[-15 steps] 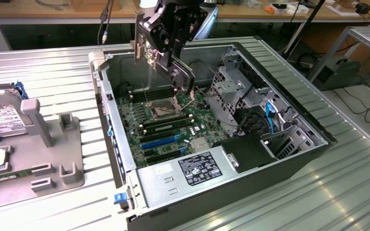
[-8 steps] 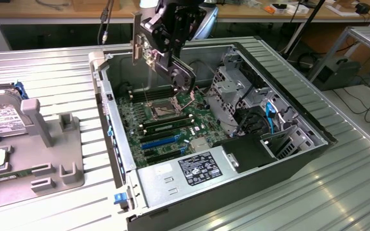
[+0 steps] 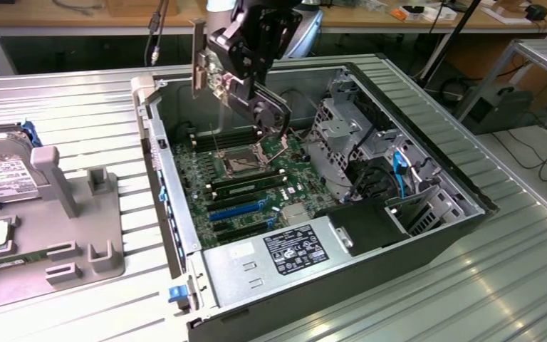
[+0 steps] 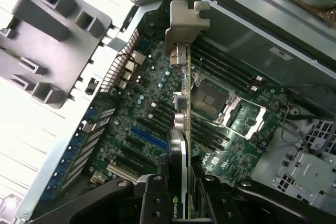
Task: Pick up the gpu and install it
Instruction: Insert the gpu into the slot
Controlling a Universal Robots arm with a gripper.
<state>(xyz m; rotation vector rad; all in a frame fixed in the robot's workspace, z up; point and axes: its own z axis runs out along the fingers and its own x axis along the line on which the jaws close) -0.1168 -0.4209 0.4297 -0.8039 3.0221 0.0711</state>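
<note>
The gripper [image 4: 181, 192] is clamping the gpu [image 4: 182, 93] edgewise, hanging at upper centre of the exterior view above the open case [image 3: 426, 235]. Any tilt is risking a missed slot or a snagged bracket.

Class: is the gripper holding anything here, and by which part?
The gripper holds the gpu, clamped across its flat faces at the end far from its silver bracket, above the open computer case.

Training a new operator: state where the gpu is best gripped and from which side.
Pinch the gpu by its flat faces, away from the bracket, from above: it hangs on edge over the motherboard, both faces exposed. The gripper grips it so.
</note>
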